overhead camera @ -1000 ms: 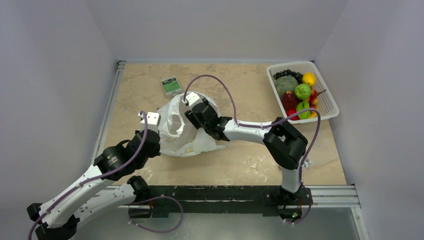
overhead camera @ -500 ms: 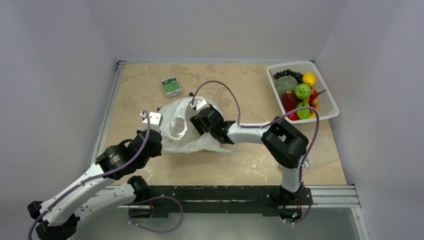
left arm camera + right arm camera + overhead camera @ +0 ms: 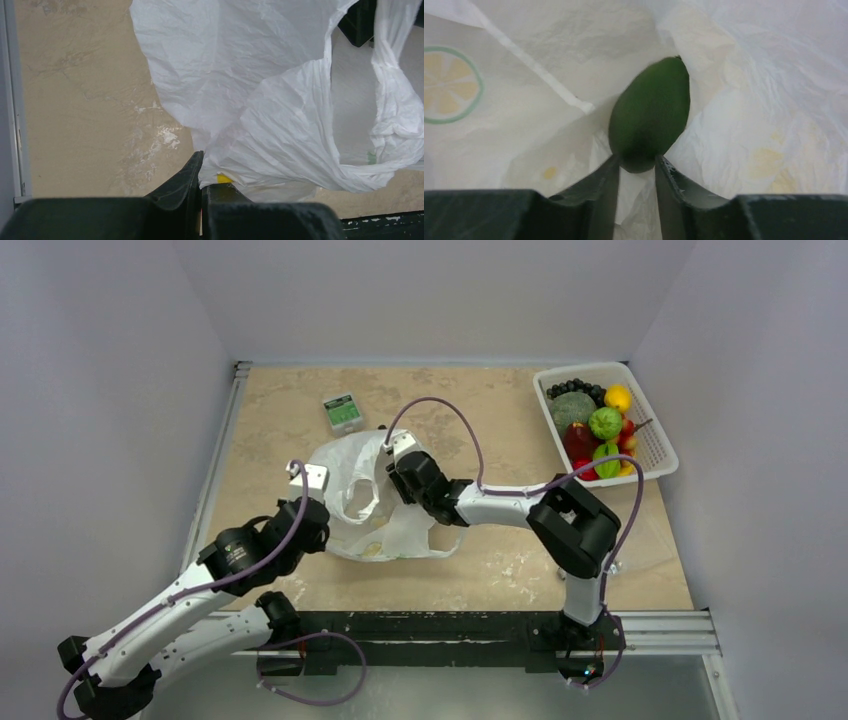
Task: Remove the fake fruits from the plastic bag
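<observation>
So the left gripper [image 3: 201, 167] is clamped tight on the thin crinkly white plastic bag [image 3: 260, 115], right at its edge. Inside that bag, the right gripper [image 3: 636, 165] pinches 1 smooth dark green oval fruit [image 3: 651, 107].

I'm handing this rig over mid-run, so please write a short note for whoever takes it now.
Left gripper: shut on the near edge of the plastic bag, holding it.
Right gripper: inside the bag, fingers pinching the near end of a green fruit.
Done: other fruits lie in the white basket, far right.
Left: the green fruit is not yet out. A yellow patch shows on the bag near the left fingers, but it is just part of the printed pattern.
</observation>
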You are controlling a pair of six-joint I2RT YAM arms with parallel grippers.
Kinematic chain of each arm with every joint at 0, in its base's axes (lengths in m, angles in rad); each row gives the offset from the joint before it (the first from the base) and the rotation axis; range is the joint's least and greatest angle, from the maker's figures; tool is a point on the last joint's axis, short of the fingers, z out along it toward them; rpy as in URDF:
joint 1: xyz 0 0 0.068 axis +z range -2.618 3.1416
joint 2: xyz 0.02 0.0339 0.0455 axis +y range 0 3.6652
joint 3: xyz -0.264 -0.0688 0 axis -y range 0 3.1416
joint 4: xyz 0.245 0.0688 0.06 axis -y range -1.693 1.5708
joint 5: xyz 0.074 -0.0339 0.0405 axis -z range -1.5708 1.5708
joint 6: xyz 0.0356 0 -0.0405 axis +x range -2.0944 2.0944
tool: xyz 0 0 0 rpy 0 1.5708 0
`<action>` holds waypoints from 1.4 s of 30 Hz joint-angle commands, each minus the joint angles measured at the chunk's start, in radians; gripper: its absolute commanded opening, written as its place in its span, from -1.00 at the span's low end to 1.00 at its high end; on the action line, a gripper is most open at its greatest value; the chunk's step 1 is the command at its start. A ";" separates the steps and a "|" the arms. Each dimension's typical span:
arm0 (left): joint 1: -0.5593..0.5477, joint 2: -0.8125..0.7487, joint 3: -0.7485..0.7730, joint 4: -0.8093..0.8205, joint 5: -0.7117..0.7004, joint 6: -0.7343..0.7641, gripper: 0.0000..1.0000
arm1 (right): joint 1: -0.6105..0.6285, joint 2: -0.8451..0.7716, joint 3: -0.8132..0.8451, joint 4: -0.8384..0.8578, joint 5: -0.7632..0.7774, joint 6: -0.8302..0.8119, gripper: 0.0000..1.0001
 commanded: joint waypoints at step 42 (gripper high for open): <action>-0.027 0.013 0.029 -0.009 -0.037 -0.024 -1.00 | 0.022 0.147 0.182 -0.056 0.305 0.025 0.21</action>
